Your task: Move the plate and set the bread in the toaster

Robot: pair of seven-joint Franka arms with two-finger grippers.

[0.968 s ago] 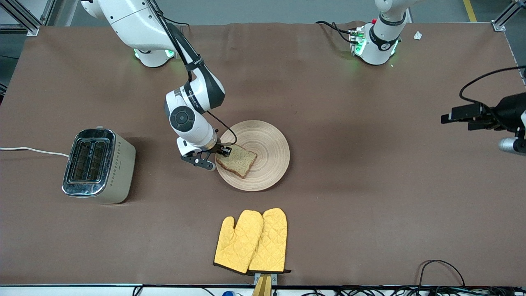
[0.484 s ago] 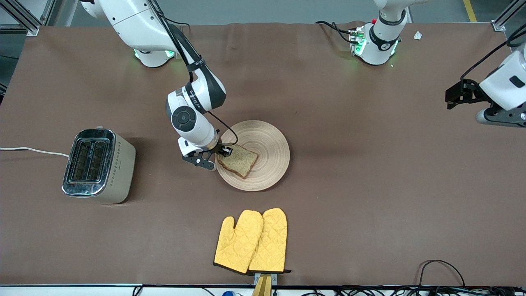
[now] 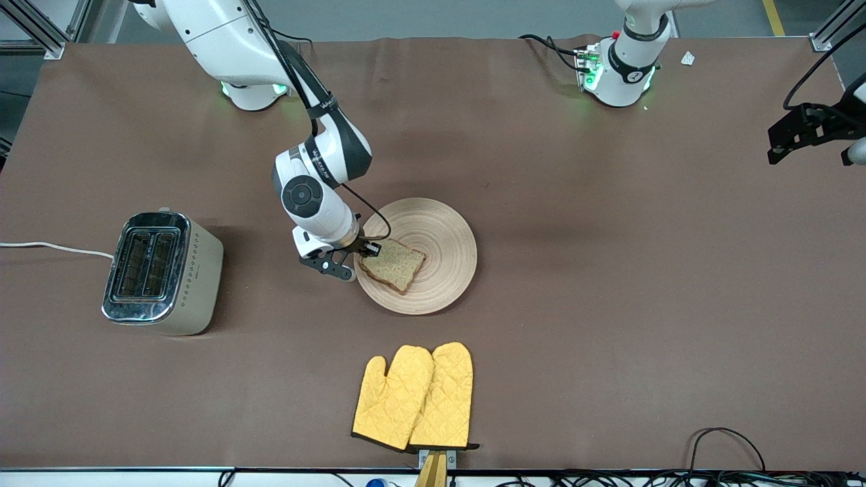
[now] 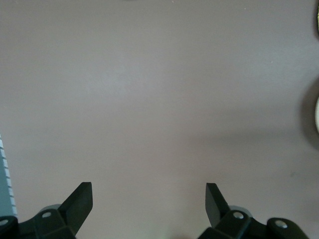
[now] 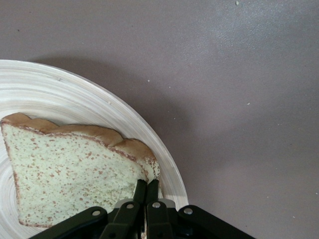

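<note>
The pale wooden plate lies mid-table. The speckled bread lies on the part of it toward the toaster. My right gripper is at the plate's rim, shut on the bread's crust corner. In the right wrist view its jaws pinch that corner of the bread over the plate. The cream and chrome toaster stands toward the right arm's end, slots up. My left gripper is up in the air at the left arm's end, open and empty over bare table.
A pair of yellow oven mitts lies nearer to the front camera than the plate. The toaster's white cord runs off the table's end. Cables lie along the front edge.
My left arm has swung farther from the front camera, out toward the table's end. My right gripper has shut on the bread's corner on the plate.
</note>
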